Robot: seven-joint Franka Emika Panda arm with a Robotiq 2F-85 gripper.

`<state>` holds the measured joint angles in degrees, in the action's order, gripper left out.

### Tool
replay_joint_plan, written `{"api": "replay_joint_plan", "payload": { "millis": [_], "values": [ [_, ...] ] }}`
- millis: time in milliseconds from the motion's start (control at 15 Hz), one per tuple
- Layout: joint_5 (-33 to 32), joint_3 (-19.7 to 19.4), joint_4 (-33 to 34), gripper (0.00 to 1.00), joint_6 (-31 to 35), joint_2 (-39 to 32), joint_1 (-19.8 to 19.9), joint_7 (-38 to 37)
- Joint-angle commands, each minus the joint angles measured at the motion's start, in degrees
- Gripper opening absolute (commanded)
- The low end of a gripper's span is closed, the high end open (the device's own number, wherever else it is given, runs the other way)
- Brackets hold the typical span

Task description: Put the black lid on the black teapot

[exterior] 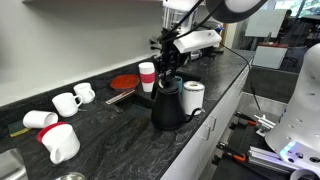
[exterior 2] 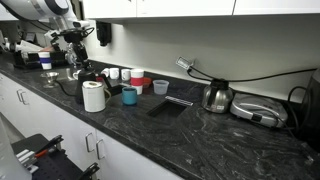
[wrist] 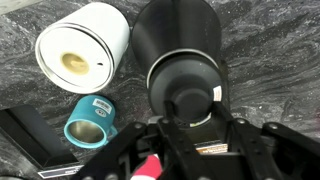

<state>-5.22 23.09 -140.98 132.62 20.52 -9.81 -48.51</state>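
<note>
End effector (exterior: 166,68) over dark marbled counter (exterior: 120,140)

Dark marbled counter (exterior: 120,145) carries black teapot (exterior: 167,110), white pot (exterior: 194,97), teal cup (exterior 2: 129,96), white mugs (exterior: 67,102), kettle (exterior 2: 216,96).

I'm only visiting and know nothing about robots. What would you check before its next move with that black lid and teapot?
1. Black teapot standing upright: ok, in both exterior views.
2. Black lid centred over the teapot's mouth: ok, in the wrist view.
3. Lid fully seated on the rim: cannot tell.
4. Gripper open or closed on the lid: cannot tell, its jaws are partly hidden.
5. White pot out of the way: it stands close beside the teapot; whether they touch, cannot tell.
6. Teal cup out of the way: ok, it stands upright, apart from the teapot.
</note>
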Motion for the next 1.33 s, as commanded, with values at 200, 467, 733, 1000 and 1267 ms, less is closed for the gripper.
{"api": "replay_joint_plan", "payload": {
  "millis": [200,467,733,1000,1267],
  "values": [
    [3.3,-1.4,0.7,0.95,-0.7,-0.7,-1.0,0.3],
    [4.9,-2.3,0.8,1.00,-0.4,0.9,-0.6,0.1],
    [4.2,-3.3,2.7,1.00,-5.1,4.4,-0.6,2.0],
    [3.8,-2.6,2.5,1.00,-6.5,6.4,-0.1,1.2],
    [3.8,-2.6,2.5,1.00,-6.9,6.2,-0.1,1.2]
  ]
}}
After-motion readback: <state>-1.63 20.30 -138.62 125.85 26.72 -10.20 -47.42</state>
